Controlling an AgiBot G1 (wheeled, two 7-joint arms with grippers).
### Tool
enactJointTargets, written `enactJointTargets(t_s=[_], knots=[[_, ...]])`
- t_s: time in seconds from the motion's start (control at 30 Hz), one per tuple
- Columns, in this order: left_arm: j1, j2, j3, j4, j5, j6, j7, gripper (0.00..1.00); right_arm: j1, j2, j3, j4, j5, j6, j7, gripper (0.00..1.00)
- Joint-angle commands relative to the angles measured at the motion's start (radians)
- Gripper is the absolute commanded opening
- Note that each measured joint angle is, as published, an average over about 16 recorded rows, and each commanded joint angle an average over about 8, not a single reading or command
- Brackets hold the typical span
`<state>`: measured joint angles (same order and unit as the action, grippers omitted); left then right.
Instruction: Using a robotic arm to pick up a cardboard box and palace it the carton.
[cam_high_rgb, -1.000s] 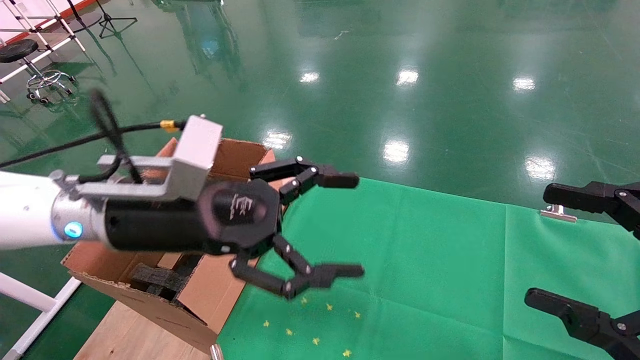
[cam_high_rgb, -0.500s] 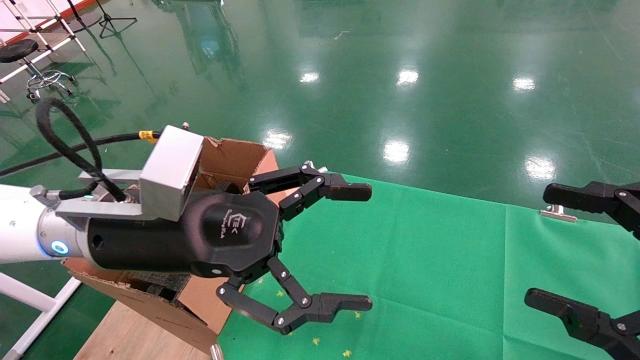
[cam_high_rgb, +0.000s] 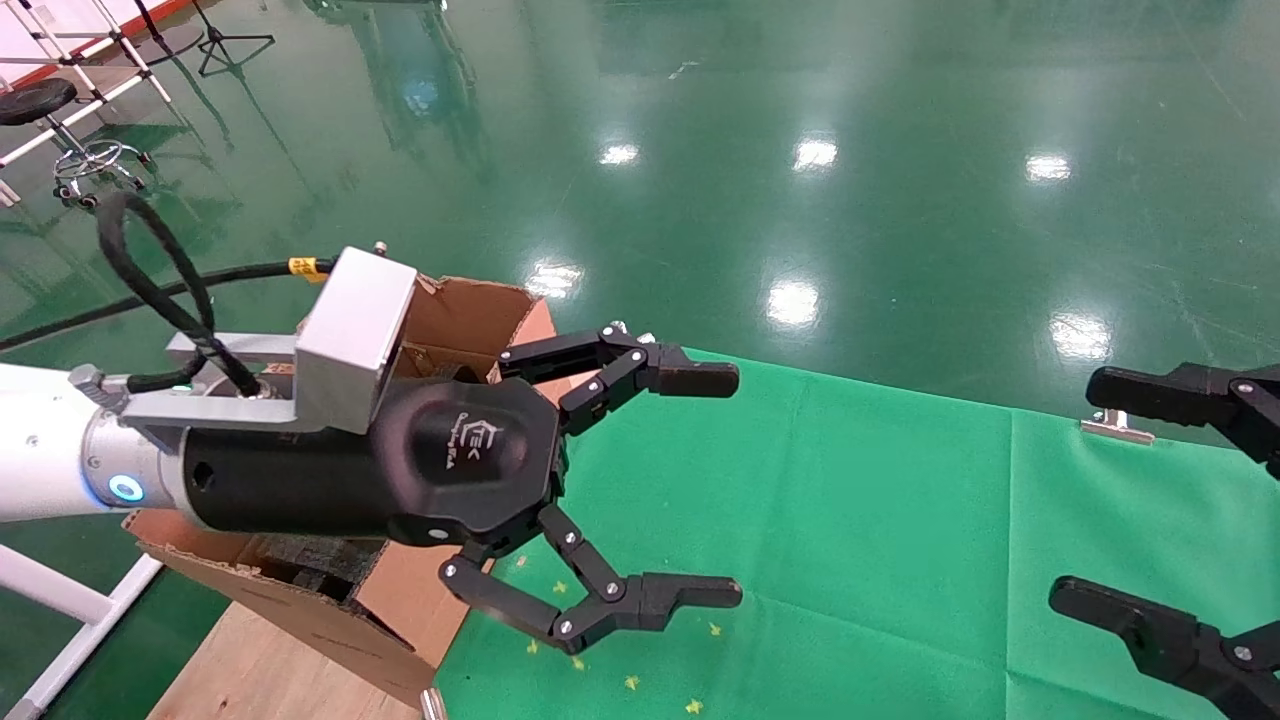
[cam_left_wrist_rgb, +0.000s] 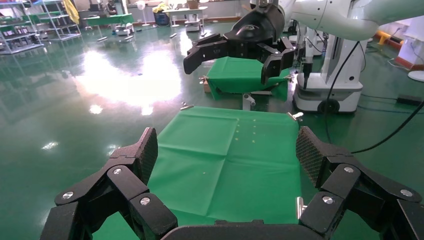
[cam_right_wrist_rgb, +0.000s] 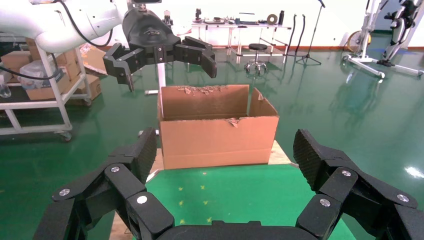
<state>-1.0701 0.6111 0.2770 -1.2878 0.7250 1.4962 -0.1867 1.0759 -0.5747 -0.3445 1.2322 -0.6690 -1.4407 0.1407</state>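
The carton (cam_high_rgb: 440, 330) stands at the table's left edge, flaps up, with black foam (cam_high_rgb: 310, 560) inside. The left gripper (cam_high_rgb: 690, 480) hangs released and empty just beside it, over the green cloth (cam_high_rgb: 850, 520). The right gripper (cam_high_rgb: 1120, 500) waits released at the right edge.

Likely robotics lab: green floor (cam_high_rgb: 900, 200), equipment racks (cam_left_wrist_rgb: 30, 30).

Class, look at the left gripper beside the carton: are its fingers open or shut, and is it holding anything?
Open and empty. The left gripper has its fingers spread wide over the green cloth, nothing between them.
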Motion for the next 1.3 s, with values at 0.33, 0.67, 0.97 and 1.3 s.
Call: enactJointTargets(t_s=[0.33, 0.67, 0.97, 1.3], knots=[[-0.004, 0.0, 0.002, 0.004, 0.005, -0.001, -0.001, 1.0, 0.0, 0.0, 0.0, 0.0, 0.0, 0.0, 0.0, 1.0], [-0.005, 0.0, 0.003, 0.005, 0.007, -0.001, -0.002, 1.0, 0.0, 0.0, 0.0, 0.0, 0.0, 0.0, 0.0, 1.0], [-0.006, 0.0, 0.004, 0.006, 0.007, -0.001, -0.002, 1.0, 0.0, 0.0, 0.0, 0.0, 0.0, 0.0, 0.0, 1.0], [-0.006, 0.0, 0.004, 0.006, 0.008, -0.001, -0.002, 1.0, 0.0, 0.0, 0.0, 0.0, 0.0, 0.0, 0.0, 1.0]])
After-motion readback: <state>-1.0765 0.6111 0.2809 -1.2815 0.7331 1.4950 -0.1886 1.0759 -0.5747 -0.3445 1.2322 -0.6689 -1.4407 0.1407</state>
